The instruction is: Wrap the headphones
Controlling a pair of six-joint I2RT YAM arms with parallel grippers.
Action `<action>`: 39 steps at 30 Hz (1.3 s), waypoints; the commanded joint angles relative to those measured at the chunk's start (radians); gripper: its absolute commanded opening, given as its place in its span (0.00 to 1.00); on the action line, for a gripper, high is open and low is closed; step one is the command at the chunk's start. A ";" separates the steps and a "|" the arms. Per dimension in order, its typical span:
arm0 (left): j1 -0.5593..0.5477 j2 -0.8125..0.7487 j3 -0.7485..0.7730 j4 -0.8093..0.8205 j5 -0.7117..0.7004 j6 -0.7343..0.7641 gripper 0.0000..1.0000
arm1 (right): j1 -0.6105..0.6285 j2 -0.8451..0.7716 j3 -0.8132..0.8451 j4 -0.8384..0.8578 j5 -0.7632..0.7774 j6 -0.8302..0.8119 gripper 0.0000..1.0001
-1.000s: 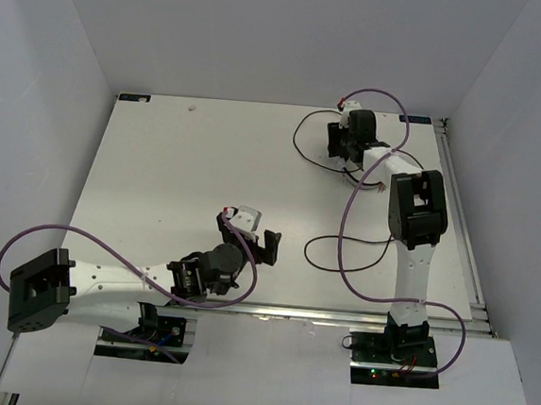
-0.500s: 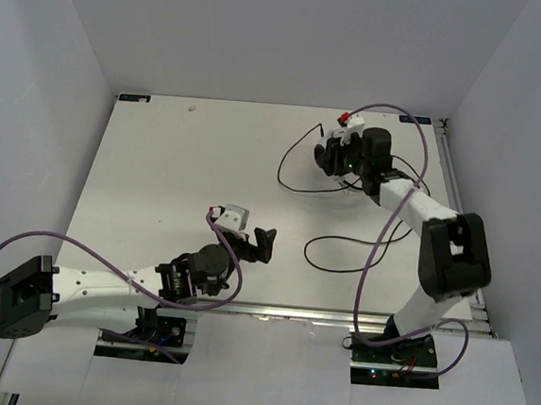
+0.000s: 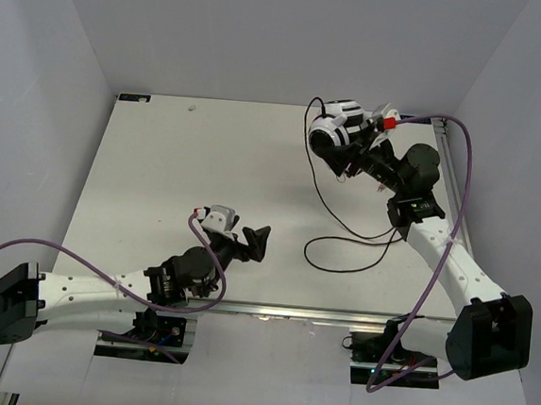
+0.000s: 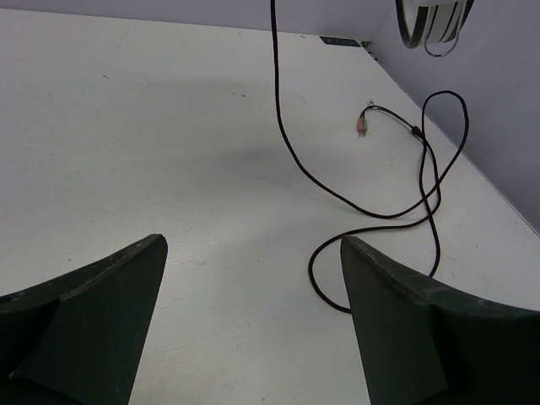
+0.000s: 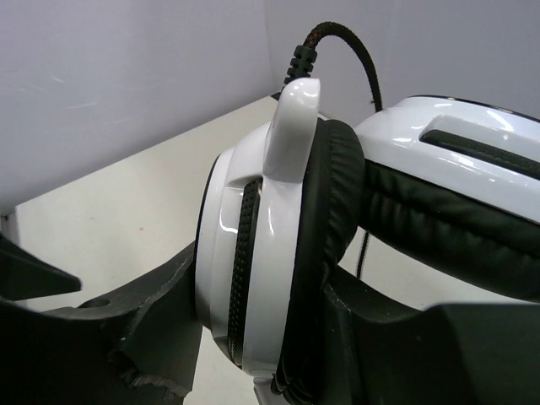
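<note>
Nearest, a little left of the middle of the counter [image 3: 159,174], the left hand [image 3: 248,243] is held well above the surface with its fingers spread wide and nothing between them. Its wrist view shows only bare surface between the two dark fingers [image 4: 101,312], with the cord [image 4: 275,67] lying beyond them and not touched.

Further out and to the right, that thin black cord lies loose on the counter in an open loop and a long curve, and its plug [image 4: 363,126] rests on the surface further back on the right side. No turn of the cord is around the headband or the cups as far as either view shows, so the wrapping itself looks not yet begun.

Farthest, a little right of the middle, the right hand [image 3: 358,151] has the headphones [image 3: 335,130] clamped. Its wrist view shows one white cup with its black cushion wedged between the two fingers. The headphones are off the counter, and the cord hangs from them down to the surface.

So the pick-up appears done. What seems left is nearly all of the task: taking up the slack cord, most likely with the free left hand, winding it round the headphones, and tucking in the plug end.
</note>
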State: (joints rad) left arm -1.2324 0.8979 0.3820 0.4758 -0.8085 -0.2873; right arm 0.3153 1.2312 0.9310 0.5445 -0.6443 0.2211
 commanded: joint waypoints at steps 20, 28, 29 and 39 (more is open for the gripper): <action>0.016 0.236 1.107 -0.986 0.061 0.057 0.97 | 0.294 -0.322 -0.165 -0.536 -0.089 -0.734 0.08; 0.055 0.522 1.490 -1.351 0.245 0.109 0.98 | 0.470 -0.462 -0.268 -0.543 0.037 -0.813 0.08; 0.057 0.542 1.518 -1.382 0.264 0.112 0.98 | 0.487 -0.466 -0.268 -0.560 0.041 -0.814 0.08; 0.091 0.721 1.589 -1.526 0.361 0.125 0.98 | 0.664 -0.521 -0.295 -0.583 0.246 -0.841 0.08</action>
State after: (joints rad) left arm -1.1635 1.6304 1.9331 -0.9730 -0.5006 -0.1812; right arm 0.9169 0.7380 0.6239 -0.1214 -0.5032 -0.5635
